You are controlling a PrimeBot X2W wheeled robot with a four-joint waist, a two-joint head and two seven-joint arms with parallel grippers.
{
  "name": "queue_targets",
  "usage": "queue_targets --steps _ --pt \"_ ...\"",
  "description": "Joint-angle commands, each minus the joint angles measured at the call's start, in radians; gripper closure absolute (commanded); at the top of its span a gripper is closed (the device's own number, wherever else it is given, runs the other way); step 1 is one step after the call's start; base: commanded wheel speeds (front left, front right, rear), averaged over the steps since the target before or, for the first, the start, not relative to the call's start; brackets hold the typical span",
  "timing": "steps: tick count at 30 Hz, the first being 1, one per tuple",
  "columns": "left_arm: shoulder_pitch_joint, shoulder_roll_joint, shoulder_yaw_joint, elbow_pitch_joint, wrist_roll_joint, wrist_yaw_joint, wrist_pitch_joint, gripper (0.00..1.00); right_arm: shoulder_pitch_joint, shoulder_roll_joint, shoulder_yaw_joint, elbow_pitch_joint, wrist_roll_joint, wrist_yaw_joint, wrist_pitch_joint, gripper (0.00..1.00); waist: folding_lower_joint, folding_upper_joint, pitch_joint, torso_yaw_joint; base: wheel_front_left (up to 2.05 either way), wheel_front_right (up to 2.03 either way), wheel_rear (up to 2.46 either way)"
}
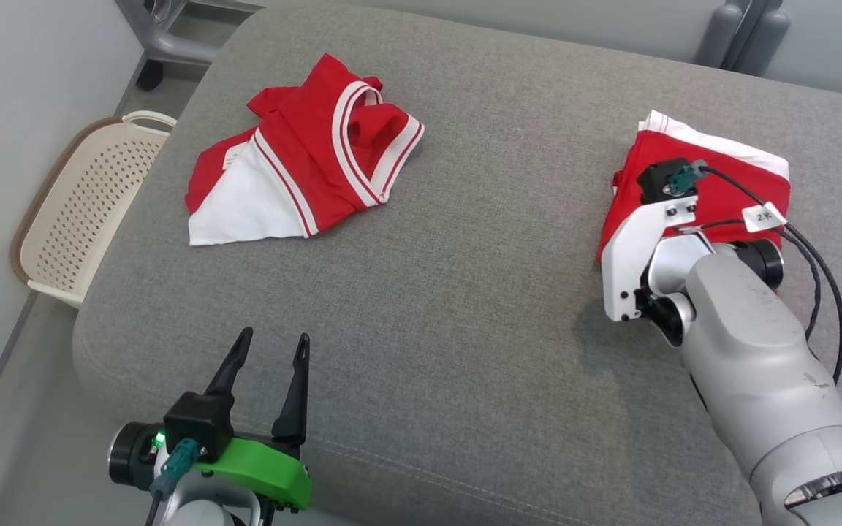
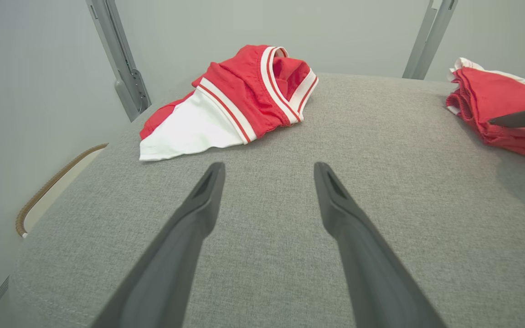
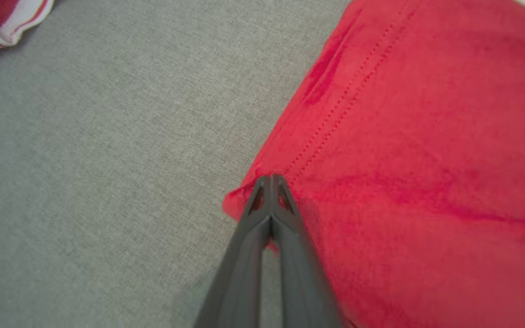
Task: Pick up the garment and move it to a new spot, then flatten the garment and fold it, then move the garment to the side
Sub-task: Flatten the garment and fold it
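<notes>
- Your right hand (image 3: 271, 178) was shut tight, tips at a corner of the folded garment (image 3: 426, 159); could not tell if cloth was pinched.
- Folded garment lay on the right side of the grey cushion (image 1: 465, 292).
- Your left hand (image 1: 275, 336) was wide open and empty.
- Crumpled garment (image 1: 304, 168) lay far left, well apart.

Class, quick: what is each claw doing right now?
Left claw: open, holding nothing.
Right claw: closed at a corner of the folded red garment; grip cannot be told.
</notes>
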Motion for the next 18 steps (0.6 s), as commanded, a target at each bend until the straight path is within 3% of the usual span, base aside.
queue_targets --steps 1,8,9,11,18 --pt "0.007 0.006 0.002 0.002 -0.004 0.006 0.0 0.0 -0.011 0.009 0.022 0.008 0.021 -0.001 -0.007 1.0 0.0 0.0 -0.006 0.001 0.0 0.0 0.0" --pt "0.019 0.012 0.007 0.003 -0.011 0.014 -0.002 0.0 -0.053 0.018 0.071 0.005 0.066 -0.001 -0.004 1.0 0.0 0.0 -0.028 -0.01 0.0 0.0 0.0" --pt "0.022 0.013 0.009 0.003 -0.012 0.016 -0.002 0.0 -0.062 0.013 0.074 0.003 0.074 -0.001 -0.001 0.75 0.0 0.0 -0.033 -0.014 0.0 0.0 0.0" --pt "0.029 0.016 0.012 -0.002 -0.016 0.022 -0.002 0.0 -0.083 -0.006 0.066 0.001 0.088 -0.001 0.0 0.0 0.0 0.0 -0.041 -0.025 0.0 0.0 0.0" --pt "0.046 0.03 0.015 -0.022 -0.02 0.029 0.002 0.0 -0.127 -0.098 -0.032 0.04 0.1 -0.001 0.02 0.0 0.0 0.0 -0.061 -0.063 0.0 0.0 0.0"
